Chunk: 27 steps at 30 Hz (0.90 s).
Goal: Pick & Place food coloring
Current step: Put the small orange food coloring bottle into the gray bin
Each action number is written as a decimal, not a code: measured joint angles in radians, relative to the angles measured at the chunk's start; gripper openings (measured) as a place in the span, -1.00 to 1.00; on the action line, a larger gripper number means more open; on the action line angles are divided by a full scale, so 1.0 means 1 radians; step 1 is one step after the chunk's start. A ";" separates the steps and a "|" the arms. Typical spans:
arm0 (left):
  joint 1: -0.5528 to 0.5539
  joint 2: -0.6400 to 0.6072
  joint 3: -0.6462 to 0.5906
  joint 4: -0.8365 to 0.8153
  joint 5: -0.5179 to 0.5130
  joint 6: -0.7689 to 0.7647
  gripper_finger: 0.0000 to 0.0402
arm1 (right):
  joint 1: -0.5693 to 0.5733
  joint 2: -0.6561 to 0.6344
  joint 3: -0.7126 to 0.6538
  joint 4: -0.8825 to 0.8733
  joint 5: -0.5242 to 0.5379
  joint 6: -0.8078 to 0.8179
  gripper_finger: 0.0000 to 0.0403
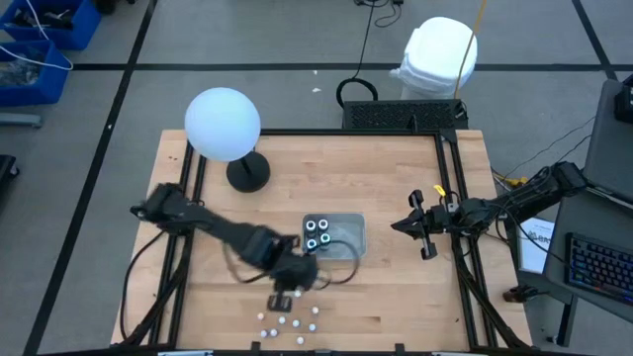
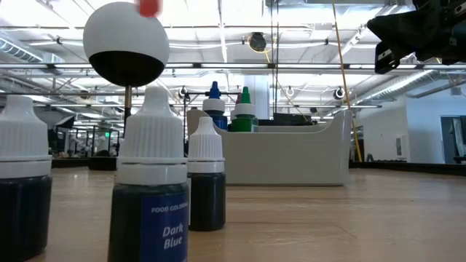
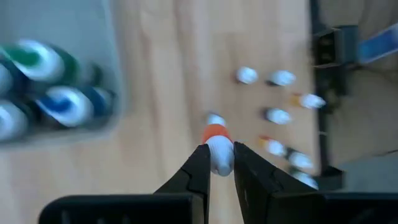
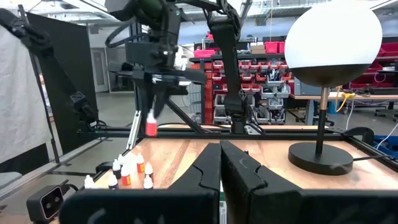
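Note:
My left gripper [image 1: 285,295] hangs above the near middle of the table, shut on a small red-orange food coloring bottle [image 3: 215,133] with a white cap. The same bottle shows red in the right wrist view [image 4: 150,126]. Several more small bottles [image 1: 288,322] stand on their bases on the wood below and nearer the front edge [image 3: 278,114]. The clear tray [image 1: 348,240] sits just beyond, with bigger blue- and green-topped bottles [image 1: 316,233] upright in its left end [image 2: 229,109]. My right gripper [image 1: 421,229] waits shut above the table's right side. My left gripper pinches the bottle's white cap [image 3: 219,157] between its two fingertips [image 3: 200,163], coming from above and pointing down. The red-orange body hangs upright below the fingers, lifted clear of the table.
A white globe lamp [image 1: 223,124] on a dark round base [image 1: 247,174] stands at the far left. Black frame rails [image 1: 457,247] run along the table's left and right sides. Close to the low camera stand dark bottles, one labelled Dark Blue [image 2: 151,211].

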 joint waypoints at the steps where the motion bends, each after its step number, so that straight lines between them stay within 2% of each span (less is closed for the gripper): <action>1: 0.019 0.034 0.045 -0.027 -0.004 0.040 -0.75 | 0.000 0.000 0.000 0.000 0.000 0.000 -1.00; 5: 0.089 0.194 0.256 -0.127 -0.046 0.206 -0.75 | 0.000 0.000 0.000 0.000 0.002 0.000 -1.00; 10: 0.147 0.339 0.470 -0.151 -0.105 0.387 -0.68 | 0.000 0.000 0.000 -0.001 0.002 0.000 -1.00; 15: 0.197 0.345 0.453 -0.060 -0.131 0.487 -0.75 | 0.000 0.001 0.000 -0.010 0.003 0.000 -1.00; 18: 0.232 0.344 0.453 -0.024 -0.157 0.497 -0.75 | 0.000 0.001 0.000 -0.011 0.003 0.000 -1.00; 27: 0.321 0.364 0.449 0.048 -0.130 0.503 -0.73 | 0.000 0.001 0.000 -0.008 0.003 -0.017 -1.00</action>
